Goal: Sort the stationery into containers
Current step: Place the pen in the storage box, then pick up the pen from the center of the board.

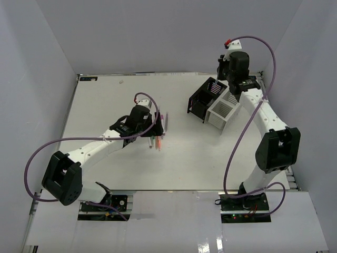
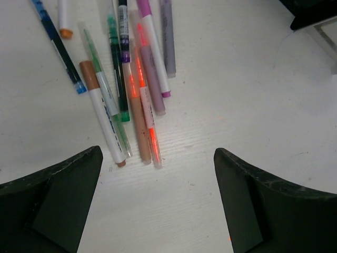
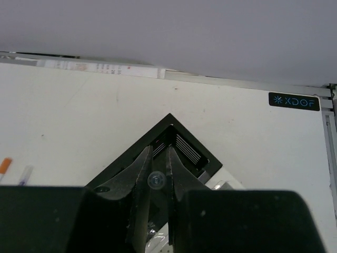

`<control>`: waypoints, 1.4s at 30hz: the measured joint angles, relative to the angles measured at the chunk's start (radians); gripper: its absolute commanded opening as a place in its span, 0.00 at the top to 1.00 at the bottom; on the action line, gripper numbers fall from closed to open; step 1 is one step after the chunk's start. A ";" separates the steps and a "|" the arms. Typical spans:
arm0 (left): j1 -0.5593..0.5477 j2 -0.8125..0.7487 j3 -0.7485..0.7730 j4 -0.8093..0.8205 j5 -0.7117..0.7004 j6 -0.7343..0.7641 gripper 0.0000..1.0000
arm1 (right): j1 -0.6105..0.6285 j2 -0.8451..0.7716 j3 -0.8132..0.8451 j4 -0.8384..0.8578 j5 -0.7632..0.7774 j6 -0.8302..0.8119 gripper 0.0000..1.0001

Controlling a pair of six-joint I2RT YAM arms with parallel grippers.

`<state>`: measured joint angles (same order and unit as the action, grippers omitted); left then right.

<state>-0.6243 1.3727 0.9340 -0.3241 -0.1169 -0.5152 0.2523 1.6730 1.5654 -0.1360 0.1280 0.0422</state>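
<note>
Two claws are working over a white table. Near the middle, the left gripper is hanging low with its jaws spread wide, holding nothing. Just beyond its fingertips, loose pens are lying bunched side by side on the table, with orange, green, purple, blue and white among them. At the far right, the right gripper is pinching its jaws together on a thin pen seen end-on, hovering over the black container. The white container is sitting against the black one's right side.
</note>
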 measured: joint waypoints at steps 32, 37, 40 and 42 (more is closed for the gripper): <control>0.020 0.151 0.073 -0.156 0.021 -0.164 0.44 | -0.034 0.124 -0.040 0.056 0.024 -0.016 0.17; 0.020 0.205 0.106 -0.165 0.023 -0.176 0.50 | -0.034 -0.076 -0.139 0.023 0.023 0.006 0.08; 0.020 0.249 0.119 -0.171 0.021 -0.180 0.50 | -0.034 -0.208 -0.222 0.012 0.023 0.018 0.04; 0.020 0.280 0.131 -0.181 0.014 -0.181 0.50 | -0.034 -0.287 -0.283 0.007 0.019 0.027 0.02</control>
<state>-0.6041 1.6531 1.0649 -0.5049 -0.1032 -0.6960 0.2184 1.3861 1.2827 -0.1287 0.1474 0.0689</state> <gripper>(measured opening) 0.502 0.956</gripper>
